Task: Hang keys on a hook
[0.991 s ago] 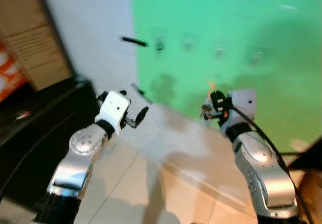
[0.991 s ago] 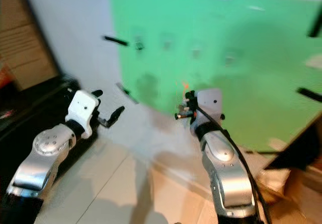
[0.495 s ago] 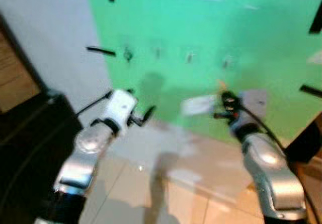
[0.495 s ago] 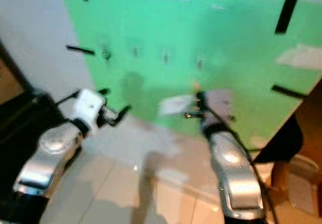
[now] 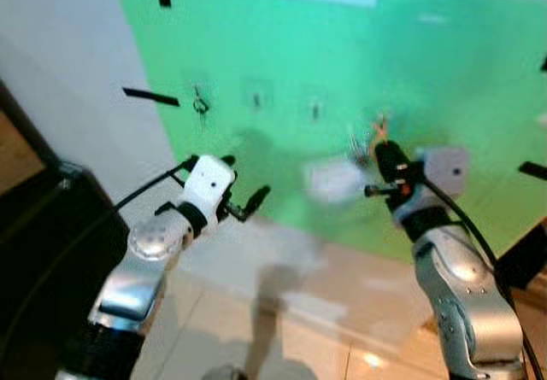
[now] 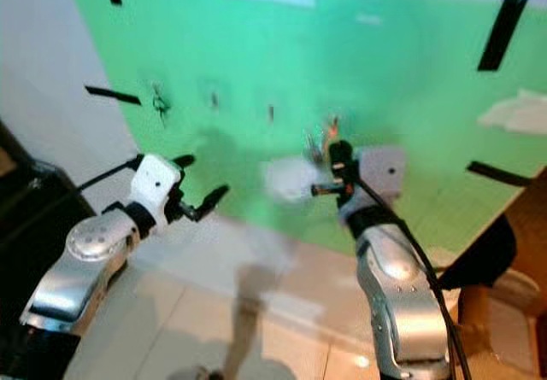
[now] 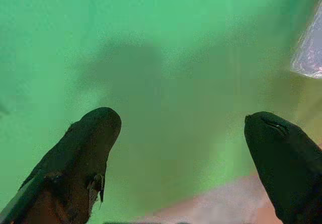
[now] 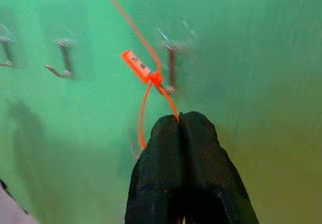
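The right gripper (image 8: 179,121), fingers pinched together on the keys' orange tie (image 8: 145,85), holds it up by a hook (image 8: 170,69) to catch, while the left gripper (image 7: 183,148) waits spread apart.

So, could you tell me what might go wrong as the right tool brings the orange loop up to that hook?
The right tool pinches only the thin orange loop, which could slip free. The loop sits beside the hook, not over it, so it may miss. The head views are blurred, which makes aiming harder.
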